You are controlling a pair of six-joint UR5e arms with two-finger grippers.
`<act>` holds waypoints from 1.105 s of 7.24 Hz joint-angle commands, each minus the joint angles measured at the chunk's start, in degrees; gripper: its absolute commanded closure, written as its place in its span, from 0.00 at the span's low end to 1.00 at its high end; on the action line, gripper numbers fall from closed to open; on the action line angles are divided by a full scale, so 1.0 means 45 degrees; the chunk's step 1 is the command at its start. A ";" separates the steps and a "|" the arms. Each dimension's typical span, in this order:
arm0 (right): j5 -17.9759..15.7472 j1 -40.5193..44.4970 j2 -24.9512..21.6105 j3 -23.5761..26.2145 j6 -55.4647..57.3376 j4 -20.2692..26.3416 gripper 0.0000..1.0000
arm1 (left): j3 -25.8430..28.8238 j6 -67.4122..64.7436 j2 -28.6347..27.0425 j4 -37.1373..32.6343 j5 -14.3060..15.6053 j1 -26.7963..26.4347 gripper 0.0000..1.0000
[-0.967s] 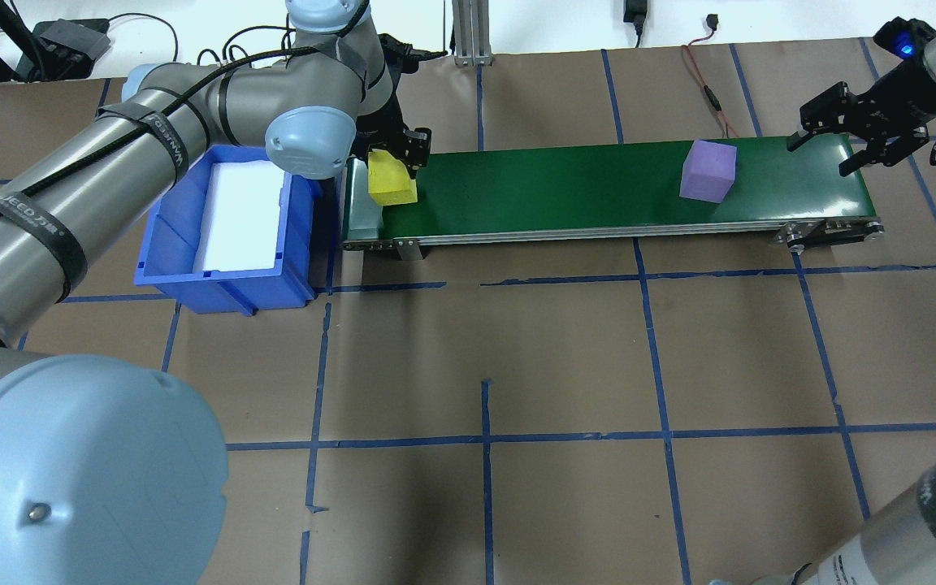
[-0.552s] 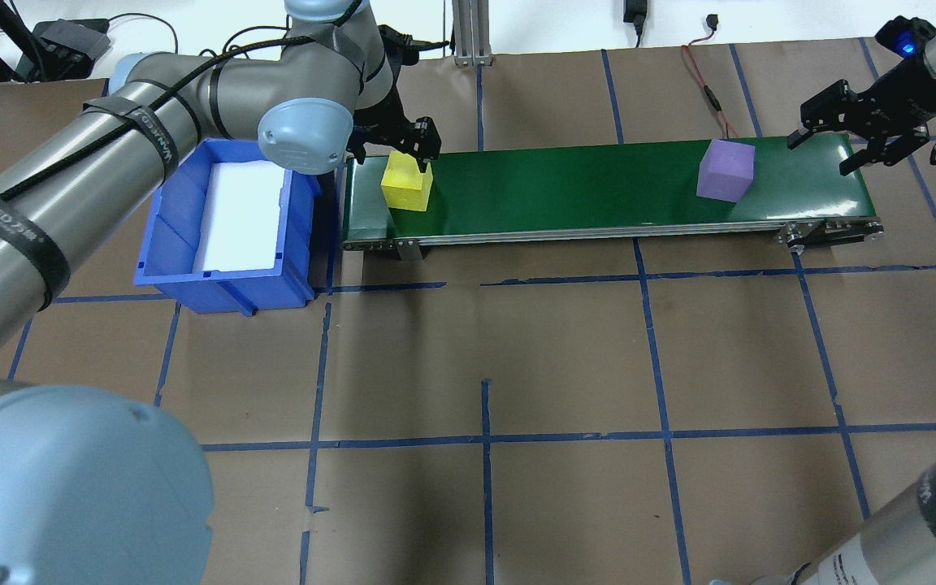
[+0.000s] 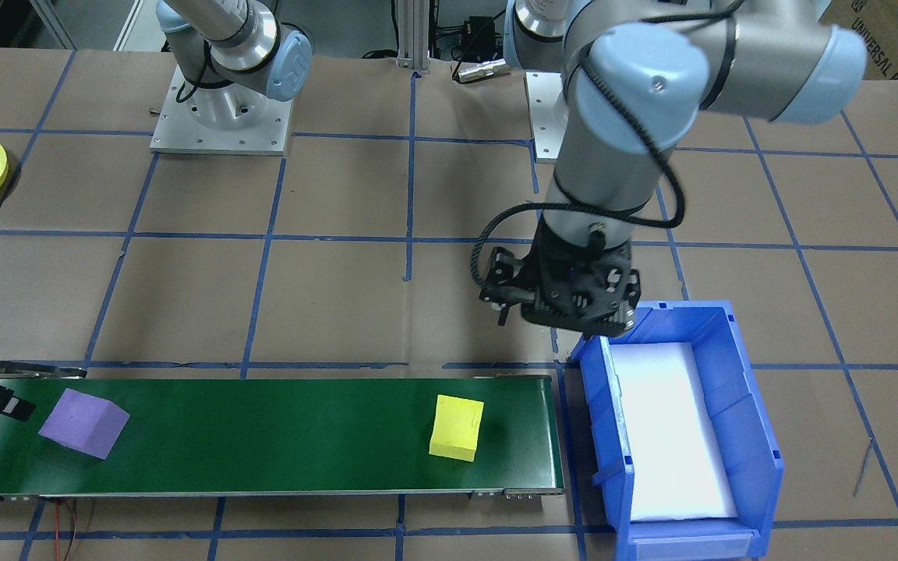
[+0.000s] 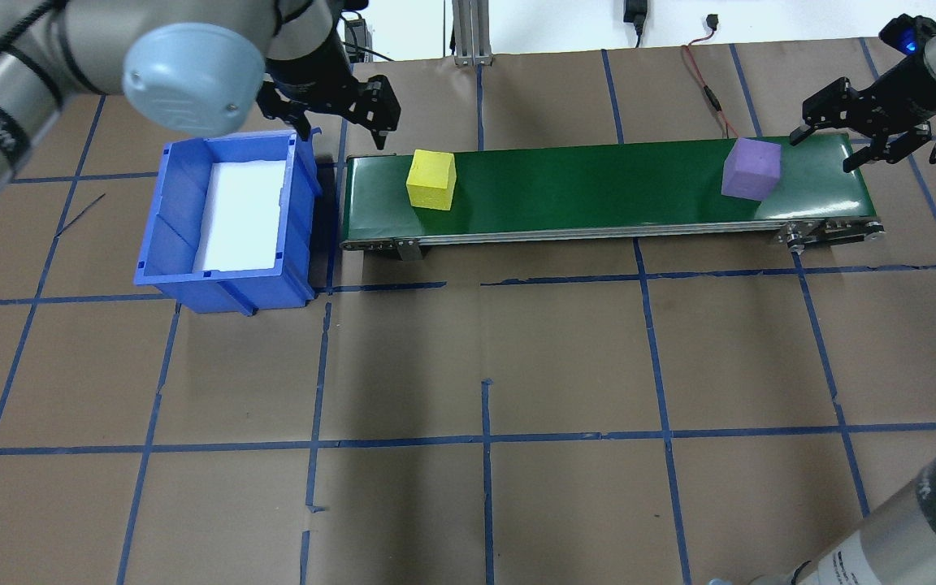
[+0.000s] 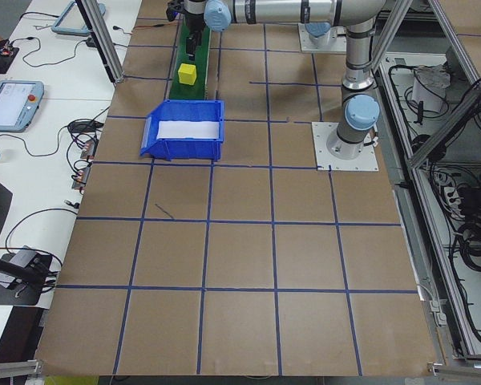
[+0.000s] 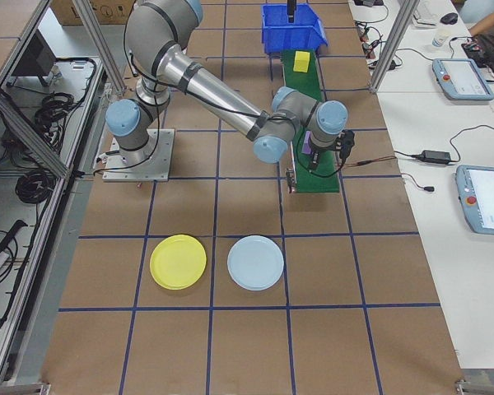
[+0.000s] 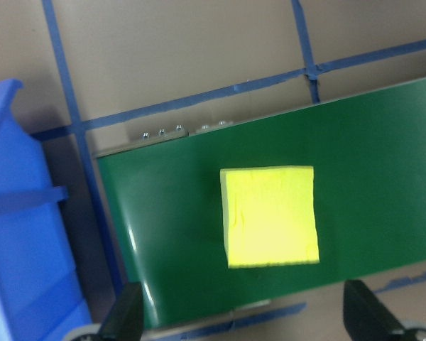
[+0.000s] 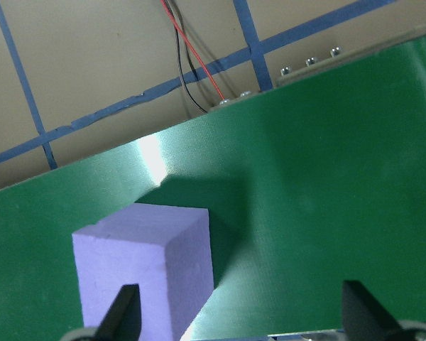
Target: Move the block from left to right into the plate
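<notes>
A yellow block [image 4: 431,179] lies free on the left part of the green conveyor belt [image 4: 598,183]; the left wrist view shows it as a yellow block [image 7: 270,215] from above. My left gripper [image 4: 344,122] hangs open above the gap between bin and belt, behind the block and apart from it. A purple block [image 4: 751,168] sits near the belt's right end. My right gripper [image 4: 825,150] stands open just beyond it, the purple block [image 8: 145,266] low between its fingers' line, untouched. The yellow plate [image 6: 178,262] lies on the table to the robot's right, empty.
A blue bin [image 4: 224,219] with a white insert stands against the belt's left end. A pale blue plate [image 6: 255,262] lies beside the yellow one. Red and black wires [image 4: 704,89] run behind the belt's right end.
My left gripper let go of the yellow block on the belt's left end and pulled up and back. Both blocks have travelled to the right along the belt.
</notes>
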 commanded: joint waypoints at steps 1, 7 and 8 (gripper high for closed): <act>0.0055 0.0000 0.0030 0.0026 0.0302 -0.0027 0.00 | -0.0976 0.0177 0.2789 -0.2811 -0.0080 0.1324 0.00; -0.0004 0.0058 0.0499 0.0046 0.0342 -0.0788 0.00 | -0.2077 0.0218 0.3624 -0.2527 -0.0002 0.1150 0.00; 0.0073 0.0058 0.0499 0.0047 0.0381 -0.0788 0.00 | -0.2020 0.0219 0.3585 -0.2372 -0.0022 0.1150 0.00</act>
